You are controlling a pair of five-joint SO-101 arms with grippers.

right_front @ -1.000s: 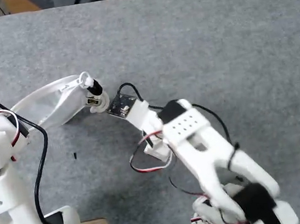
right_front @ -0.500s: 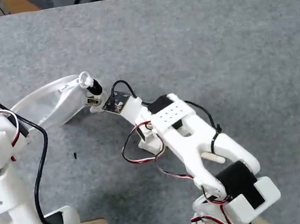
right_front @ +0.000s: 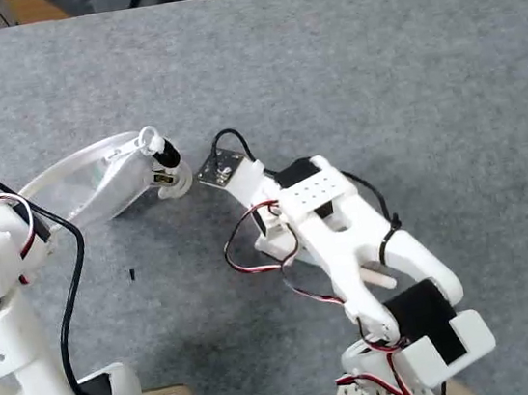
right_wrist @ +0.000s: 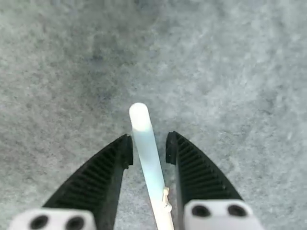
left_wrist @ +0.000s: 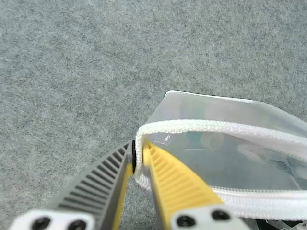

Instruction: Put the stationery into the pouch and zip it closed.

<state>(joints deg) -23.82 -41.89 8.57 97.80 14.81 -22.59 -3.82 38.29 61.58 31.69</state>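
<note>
The clear pouch [right_front: 87, 187] with a white zipper lies at the left of the grey table. In the left wrist view my left gripper [left_wrist: 136, 154] is shut on the zipper end of the pouch [left_wrist: 230, 158], and faint shapes show through the plastic. A white-and-black piece [right_front: 161, 153] sticks out at the pouch's right end. My right arm's wrist [right_front: 243, 186] is just right of that end. In the right wrist view a white pen [right_wrist: 143, 134] runs lengthwise between the black fingers of my right gripper [right_wrist: 147, 143], with its tip above bare cloth.
Grey cloth [right_front: 402, 62] covers the whole table, with free room at the back and right. The left arm's body [right_front: 4, 290] and its black cable stand at the front left. Red and white wires [right_front: 252, 257] hang by the right arm.
My right gripper first pushed left toward the pouch's end, then drew back to the right and slightly farther away. The pouch and the left arm have stayed still.
</note>
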